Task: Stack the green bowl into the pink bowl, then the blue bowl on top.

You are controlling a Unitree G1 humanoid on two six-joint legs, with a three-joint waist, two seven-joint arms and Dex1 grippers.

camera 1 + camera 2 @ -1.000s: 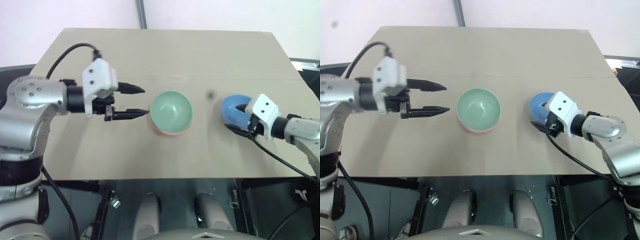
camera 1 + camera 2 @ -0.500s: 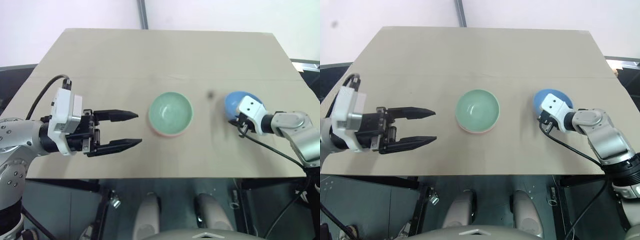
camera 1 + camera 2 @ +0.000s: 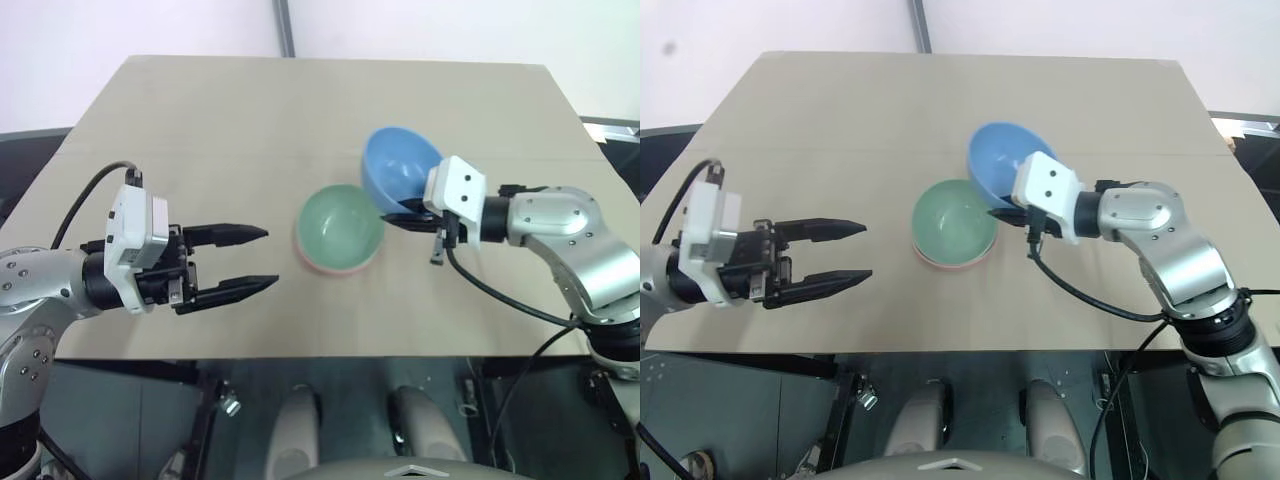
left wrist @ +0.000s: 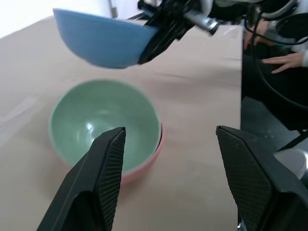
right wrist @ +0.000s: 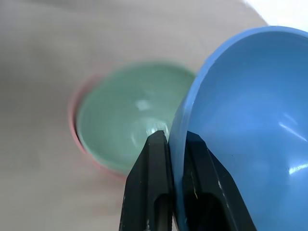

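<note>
I have the blue bowl (image 3: 402, 167) pinched by its rim in my right hand (image 3: 1012, 212), the two fingers closed tight with one inside the wall and one outside, as the right wrist view shows plainly; the bowl hangs off the table (image 3: 250, 110), lifted and tipped, its mouth facing up and somewhat toward the far side rather than level; what the coming move turns on is that the stack lies just beside and below the held bowl, toward my left and a little nearer me; the green bowl (image 3: 340, 227) already sits nested in the pink bowl (image 4: 150, 161), of which only a thin salmon edge peeks out round the near rim; both stand upright, mouths straight up, near the middle of the table; being round, none of the bowls has a long axis to line up, so only the tilt matters; I judge I must carry the blue bowl a short way left and toward me until it is centred over the green one, level it, then lower and let go; my left hand (image 3: 250, 260) hovers well apart to the left of the stack, fingers spread wide and holding nothing, pointing toward the bowls; the right hand is plainly the nearer, and the risk I see is the tipped rim catching the green bowl's edge.
</note>
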